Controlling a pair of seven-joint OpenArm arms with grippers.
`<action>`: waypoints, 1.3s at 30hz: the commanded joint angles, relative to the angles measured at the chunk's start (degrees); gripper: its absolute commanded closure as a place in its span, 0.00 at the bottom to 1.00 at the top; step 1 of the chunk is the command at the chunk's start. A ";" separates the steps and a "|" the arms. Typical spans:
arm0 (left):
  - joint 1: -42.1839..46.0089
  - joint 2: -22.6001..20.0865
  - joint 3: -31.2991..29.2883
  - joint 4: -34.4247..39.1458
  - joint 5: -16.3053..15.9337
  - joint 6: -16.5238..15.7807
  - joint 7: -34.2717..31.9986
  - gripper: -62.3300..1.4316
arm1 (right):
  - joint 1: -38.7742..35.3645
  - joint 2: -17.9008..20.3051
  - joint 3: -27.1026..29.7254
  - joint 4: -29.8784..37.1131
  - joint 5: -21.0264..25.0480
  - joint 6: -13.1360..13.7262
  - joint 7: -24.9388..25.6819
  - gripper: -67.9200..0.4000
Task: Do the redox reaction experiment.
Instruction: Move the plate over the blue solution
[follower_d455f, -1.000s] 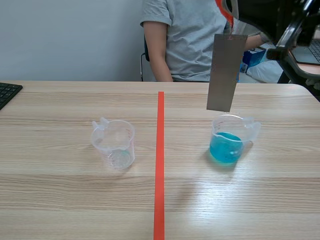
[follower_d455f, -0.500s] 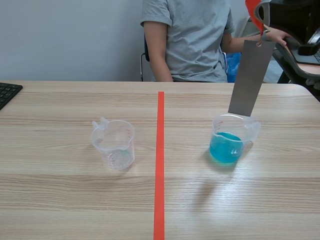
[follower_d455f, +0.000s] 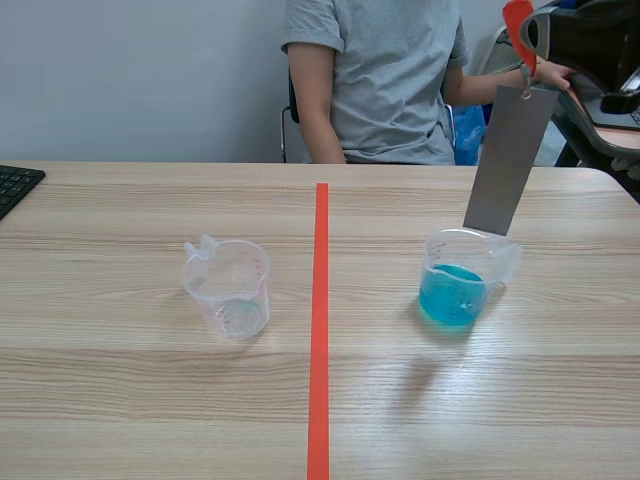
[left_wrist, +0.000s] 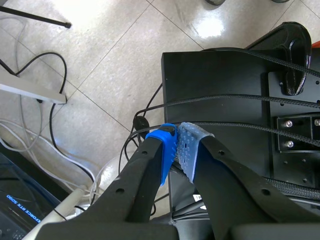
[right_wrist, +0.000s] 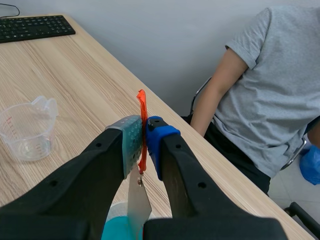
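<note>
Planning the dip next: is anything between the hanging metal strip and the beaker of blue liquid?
Nothing visible. The metal strip hangs by its orange tag from the right gripper, lower end near the open rim of the beaker of blue liquid.

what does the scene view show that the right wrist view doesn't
Only the scene view: the orange-red tape line down the table, and the whole metal plate, its lower end at the rim of the beaker of blue liquid. Only the right wrist view: a close look at the right gripper shut on the orange-red strip that the plate hangs from. Both: the clear beaker, the beaker of blue liquid, the plate, the keyboard and the person in grey.
</note>
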 joint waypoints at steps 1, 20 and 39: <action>0.61 -0.04 -0.02 0.92 -0.13 -0.07 -1.01 0.89 | 1.14 1.07 1.07 0.15 0.72 0.31 1.44 0.97; 15.17 -17.92 -0.22 18.64 -5.14 -1.51 -12.15 0.89 | 1.14 1.05 1.05 0.09 0.57 0.31 1.70 0.97; -18.71 -32.37 14.69 29.86 -4.68 -15.12 -11.19 0.90 | 1.11 1.05 1.05 0.09 0.37 0.31 1.64 0.97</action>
